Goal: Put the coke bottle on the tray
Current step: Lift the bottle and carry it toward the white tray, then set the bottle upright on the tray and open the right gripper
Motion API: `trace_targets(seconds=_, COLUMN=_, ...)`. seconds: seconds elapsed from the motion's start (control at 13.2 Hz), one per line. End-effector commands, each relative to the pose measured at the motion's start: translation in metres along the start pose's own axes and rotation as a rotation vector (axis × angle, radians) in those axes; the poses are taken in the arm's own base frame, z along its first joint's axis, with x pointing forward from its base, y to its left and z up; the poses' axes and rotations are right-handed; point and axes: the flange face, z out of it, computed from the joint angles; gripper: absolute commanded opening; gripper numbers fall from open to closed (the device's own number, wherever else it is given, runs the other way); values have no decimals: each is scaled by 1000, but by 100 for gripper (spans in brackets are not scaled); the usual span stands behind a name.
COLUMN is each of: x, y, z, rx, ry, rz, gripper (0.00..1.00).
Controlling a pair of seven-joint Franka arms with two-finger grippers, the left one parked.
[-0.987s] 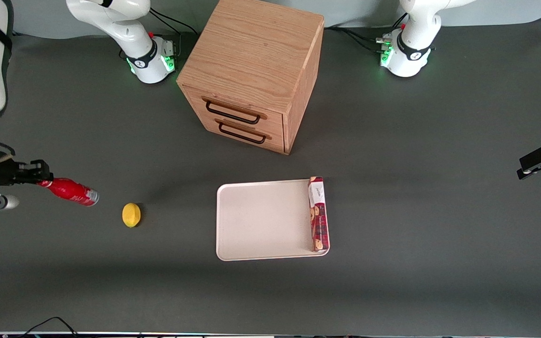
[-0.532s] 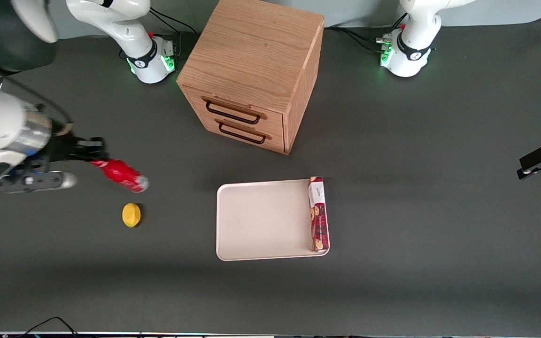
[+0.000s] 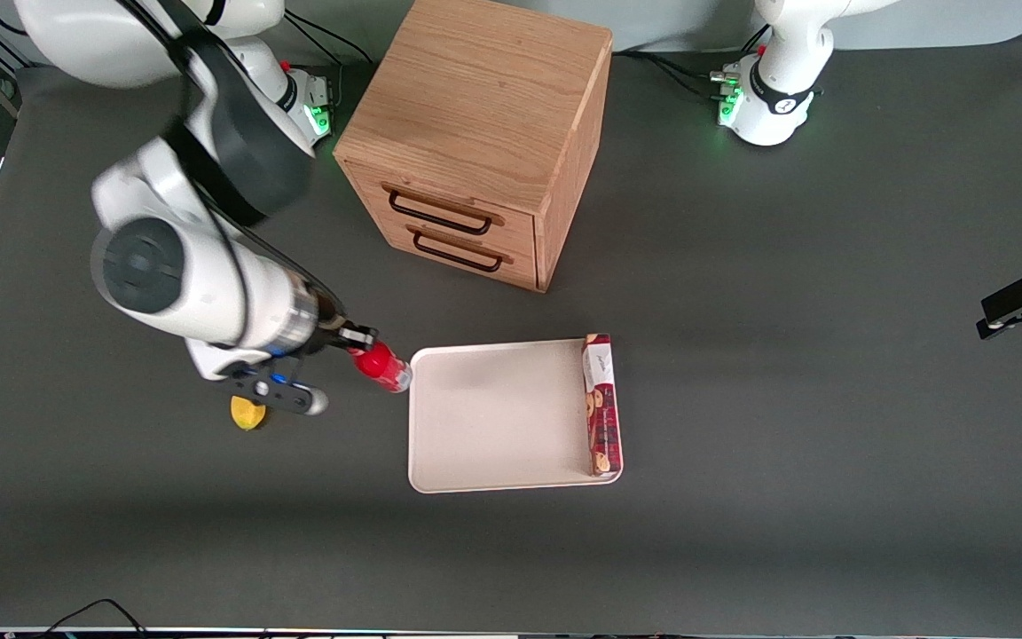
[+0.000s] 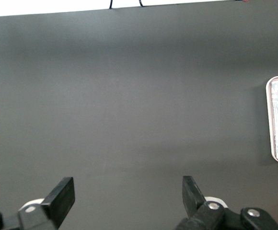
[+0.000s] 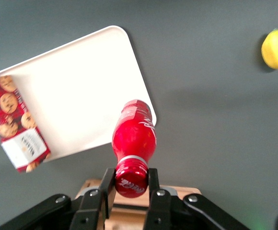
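My right gripper point(image 3: 360, 342) is shut on the red cap of the coke bottle point(image 3: 384, 367) and holds it in the air, base tilted down, just at the tray's edge nearest the working arm's end. In the right wrist view the gripper point(image 5: 130, 179) pinches the cap with both fingers, and the coke bottle point(image 5: 134, 136) hangs over a rounded corner of the tray point(image 5: 76, 91). The cream-white tray point(image 3: 493, 417) lies flat on the table in front of the drawer cabinet.
A long red cookie box point(image 3: 601, 404) lies on the tray along its edge toward the parked arm's end. A wooden drawer cabinet point(image 3: 475, 142) stands farther from the front camera than the tray. A yellow lemon point(image 3: 245, 415) lies partly under my wrist.
My right gripper has carried the coke bottle from the working arm's end of the table, past the lemon, to the tray's edge. Tray, cookie box and lemon have not moved.
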Motion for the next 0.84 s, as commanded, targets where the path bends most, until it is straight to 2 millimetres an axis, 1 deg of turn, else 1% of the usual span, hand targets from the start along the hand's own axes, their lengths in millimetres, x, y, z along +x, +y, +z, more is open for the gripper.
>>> trace_targets(seconds=0.0, x=9, y=-24, z=51, rx=-21, ry=23, rz=82, gripper=0)
trace_targets(seconds=0.08, x=12, y=-29, z=69, rx=-21, ry=28, rz=91, gripper=0)
trace_targets(seconds=0.15, x=12, y=-32, z=84, rx=-14, ry=36, rz=96, gripper=0)
trace_targets(seconds=0.23, x=11, y=-34, z=93, rx=-13, ry=35, rz=102, gripper=0)
trace_targets(seconds=0.3, x=11, y=-35, z=98, rx=-9, ry=36, rz=105, gripper=0)
trace_targets(seconds=0.38, x=12, y=-36, z=103, rx=-10, ry=36, rz=108, gripper=3)
trace_targets(seconds=0.46, x=14, y=-36, z=108, rx=-22, ry=42, rz=104, gripper=18)
trace_targets(seconds=0.53, x=15, y=-34, z=110, rx=-28, ry=46, rz=102, gripper=45)
trace_targets(seconds=0.61, x=15, y=-34, z=109, rx=-27, ry=46, rz=99, gripper=67)
trace_targets(seconds=0.68, x=16, y=-34, z=107, rx=-25, ry=49, rz=95, gripper=72)
trace_targets(seconds=0.76, x=18, y=-33, z=103, rx=-19, ry=56, rz=94, gripper=74)
